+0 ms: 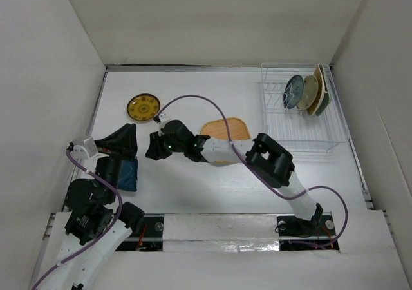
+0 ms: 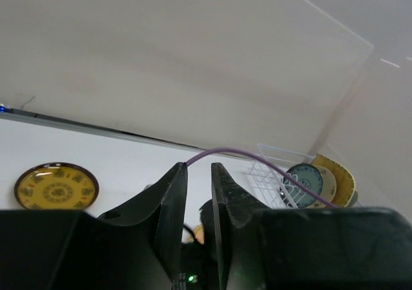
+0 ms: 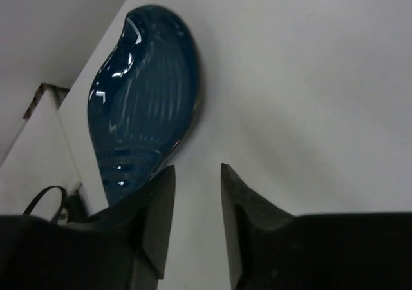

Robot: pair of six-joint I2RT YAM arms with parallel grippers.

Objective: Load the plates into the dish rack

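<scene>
Nearby, right arm (image 1: pixel 225 149) overlaps tan plate (image 1: pixel 226 129) (blue dish (image 3: pixel 145 96) beside).

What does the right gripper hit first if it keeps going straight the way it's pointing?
Probably bare table. In the right wrist view the right gripper has its fingers slightly apart, empty, aimed at white surface just right of the blue dish. The dish sits left of that line; depth is unclear.
</scene>
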